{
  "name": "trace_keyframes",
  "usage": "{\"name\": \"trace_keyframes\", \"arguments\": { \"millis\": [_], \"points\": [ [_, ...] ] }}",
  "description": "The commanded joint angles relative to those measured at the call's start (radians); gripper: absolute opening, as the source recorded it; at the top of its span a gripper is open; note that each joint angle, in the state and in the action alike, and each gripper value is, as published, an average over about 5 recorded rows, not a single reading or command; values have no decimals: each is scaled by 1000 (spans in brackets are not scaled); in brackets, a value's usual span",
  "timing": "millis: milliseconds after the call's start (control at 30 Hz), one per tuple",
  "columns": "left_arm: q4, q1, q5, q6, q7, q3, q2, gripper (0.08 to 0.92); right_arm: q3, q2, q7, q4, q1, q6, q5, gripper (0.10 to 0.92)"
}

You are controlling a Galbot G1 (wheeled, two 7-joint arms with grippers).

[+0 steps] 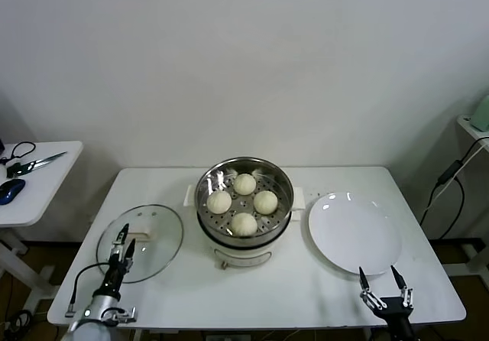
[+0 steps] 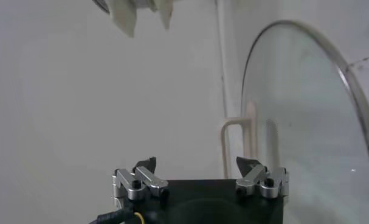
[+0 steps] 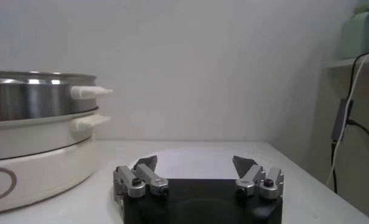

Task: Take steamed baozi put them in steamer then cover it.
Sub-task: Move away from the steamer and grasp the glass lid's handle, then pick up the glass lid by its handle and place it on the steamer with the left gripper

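Note:
Several pale steamed baozi (image 1: pixel 244 201) lie inside the shiny steel steamer (image 1: pixel 212 180) on its cream cooker base, at the table's middle. The side of the steamer (image 3: pixel 32 100) also fills one edge of the right wrist view. The cover (image 1: pixel 157 243), a clear glass lid with a cream handle, lies flat on the table to the steamer's left. My left gripper (image 1: pixel 125 242) stands open just over the near edge of the cover (image 2: pixel 306 115), short of its handle (image 2: pixel 236 143). My right gripper (image 1: pixel 380 277) is open and empty at the table's front right.
A flat white plate (image 1: pixel 354 232) lies right of the steamer, just beyond my right gripper. A side table (image 1: pixel 34 184) with scissors and a blue mouse stands at far left. A cable hangs at the far right.

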State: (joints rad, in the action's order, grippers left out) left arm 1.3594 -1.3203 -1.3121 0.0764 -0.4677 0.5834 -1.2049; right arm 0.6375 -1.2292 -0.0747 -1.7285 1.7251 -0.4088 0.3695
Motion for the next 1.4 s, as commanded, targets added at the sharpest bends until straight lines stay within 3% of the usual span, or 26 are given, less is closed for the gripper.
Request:
{"name": "trace_keyframes", "arguments": {
  "millis": [33, 433, 1167, 1267, 1400],
  "points": [
    [-45, 62, -1, 1, 31, -9, 6, 823, 0, -12, 1, -1, 16, -18, -13, 823],
    [-122, 149, 41, -30, 55, -49, 14, 811, 6, -29, 0, -4, 22, -28, -27, 823],
    [-145, 151, 38, -29, 62, -45, 3, 191, -11, -45, -3, 3, 19, -34, -48, 823],
    [-141, 151, 39, -32, 64, -45, 2, 141, -10, -46, -2, -1, 19, -33, -51, 823],
    [-92, 135, 66, -41, 81, -42, 10, 137, -5, -50, 14, -10, 19, -22, -70, 823]
  ]
}}
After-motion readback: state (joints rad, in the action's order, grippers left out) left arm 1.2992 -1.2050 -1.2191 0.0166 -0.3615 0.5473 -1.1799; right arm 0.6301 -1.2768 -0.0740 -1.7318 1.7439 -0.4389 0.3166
